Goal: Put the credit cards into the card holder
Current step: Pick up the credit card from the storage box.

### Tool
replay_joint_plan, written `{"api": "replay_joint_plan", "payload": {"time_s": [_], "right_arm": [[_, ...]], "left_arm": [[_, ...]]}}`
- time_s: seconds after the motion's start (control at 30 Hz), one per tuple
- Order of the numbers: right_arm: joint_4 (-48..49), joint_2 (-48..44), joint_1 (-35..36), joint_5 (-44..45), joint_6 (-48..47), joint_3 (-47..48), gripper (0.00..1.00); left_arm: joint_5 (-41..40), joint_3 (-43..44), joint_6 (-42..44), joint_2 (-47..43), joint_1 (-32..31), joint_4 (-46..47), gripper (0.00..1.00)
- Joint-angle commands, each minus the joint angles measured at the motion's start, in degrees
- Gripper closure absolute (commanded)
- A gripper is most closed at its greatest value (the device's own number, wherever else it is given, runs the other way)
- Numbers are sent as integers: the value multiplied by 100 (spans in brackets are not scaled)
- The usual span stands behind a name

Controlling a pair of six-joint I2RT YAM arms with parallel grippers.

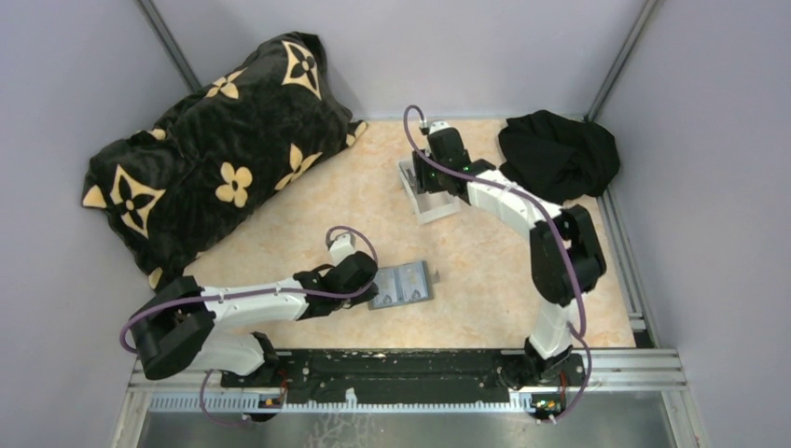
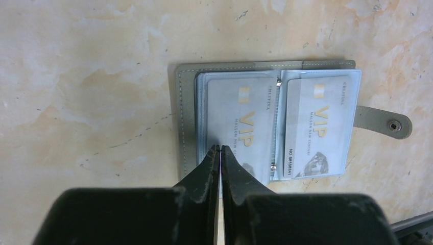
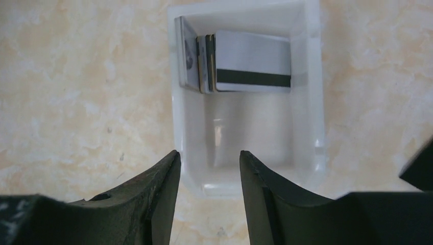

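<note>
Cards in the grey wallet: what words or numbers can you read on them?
"VIP" on the left card in the card holder.
"VIP" on the right card.
"NO." then digits on the right card: a row of 8s, then 41.
Other small print: too small to read.

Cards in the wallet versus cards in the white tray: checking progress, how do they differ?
The wallet cards lie flat, face up, side by side under clear sleeves of the card holder, gold VIP print showing. The tray cards stand on edge, bunched at one end of the white tray; the nearest shows its back with a black stripe. Both groups are pale grey cards.
</note>
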Motion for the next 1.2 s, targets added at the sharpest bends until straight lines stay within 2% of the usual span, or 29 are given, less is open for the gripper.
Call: {"api": "replay_joint_plan", "payload": {"time_s": [0.0, 0.3, 1.17], "right_arm": [[91, 492, -248, -358, -129, 737, 53], [-8, 1245, -457, -649, -173, 1498, 53], [-363, 2479, -745, -1354, -61, 2559, 53]], "left_arm": [[-186, 167, 264, -32, -10, -209, 92], [-193, 193, 352, -6, -1, -206, 92], [-161, 264, 415, 111, 104, -183, 92]]}}
